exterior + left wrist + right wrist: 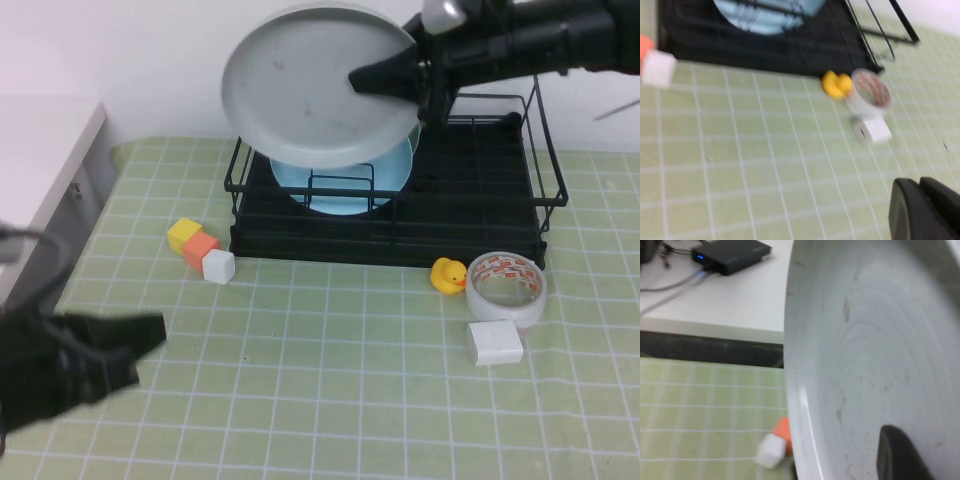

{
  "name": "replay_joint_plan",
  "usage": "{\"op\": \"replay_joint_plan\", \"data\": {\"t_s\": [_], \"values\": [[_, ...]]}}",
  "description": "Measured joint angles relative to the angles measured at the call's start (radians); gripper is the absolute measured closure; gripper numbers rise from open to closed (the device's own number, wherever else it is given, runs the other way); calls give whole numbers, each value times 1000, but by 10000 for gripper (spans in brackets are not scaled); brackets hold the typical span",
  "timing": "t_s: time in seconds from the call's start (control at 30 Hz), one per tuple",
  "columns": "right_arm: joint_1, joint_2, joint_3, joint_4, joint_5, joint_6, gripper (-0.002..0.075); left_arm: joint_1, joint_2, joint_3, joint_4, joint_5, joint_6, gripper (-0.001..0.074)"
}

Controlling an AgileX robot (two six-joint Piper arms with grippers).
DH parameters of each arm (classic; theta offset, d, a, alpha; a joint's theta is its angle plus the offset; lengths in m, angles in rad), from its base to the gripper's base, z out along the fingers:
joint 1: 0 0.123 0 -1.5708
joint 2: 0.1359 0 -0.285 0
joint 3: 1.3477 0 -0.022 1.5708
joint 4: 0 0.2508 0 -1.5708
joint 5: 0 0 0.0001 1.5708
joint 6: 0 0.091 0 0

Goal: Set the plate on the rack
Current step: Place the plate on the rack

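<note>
Left gripper (150,335) sits at the near left corner of the green checked mat (330,400), high over it and well apart from everything else; in the left wrist view its dark fingers (920,210) lie close together with nothing between them. Further in, on the right, a white box (494,343) lies just near of a roll of tape (506,288), and a yellow rubber duck (449,274) stands just left of the roll; the left wrist view shows the same three bunched together. On the left, a yellow block (183,233), an orange block (201,248) and a white block (218,266) cluster just off the near left corner of the rack (480,215). In the rack's left half a light blue plate (345,185) stands nearly upright between the wires. Above it, clear of the rack, the plate (315,85) hangs tilted with its face toward the camera, its lower edge overlapping the blue plate in the high view. Right gripper (405,75) reaches in from the far right and is clamped on the plate's right rim, one dark finger (900,455) pressed on the face. The right wrist view shows the faint specks on that face, and also a white side table (740,295) beyond the mat carrying a black box (730,255) with a blue light.
</note>
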Motion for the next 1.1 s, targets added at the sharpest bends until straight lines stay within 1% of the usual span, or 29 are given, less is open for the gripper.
{"op": "replay_joint_plan", "data": {"t_s": [0.17, 0.37, 0.67, 0.8, 1.1], "values": [[-12, 168, -238, -18, 4, 59, 574, 5, -25, 23, 31, 80, -2, 735], [-40, 334, -395, -38, 4, 120, 574, 6, -27, 25, 53, 109, -2, 735], [-46, 424, -420, -30, -90, 123, 574, 6, -27, 27, 57, 116, -2, 735], [-46, 428, -426, -30, -112, 72, 574, 6, -27, 27, 57, 116, 0, 735], [-48, 432, -426, -27, -115, 49, 574, 6, -27, 27, 62, 116, 6, 736]]}}
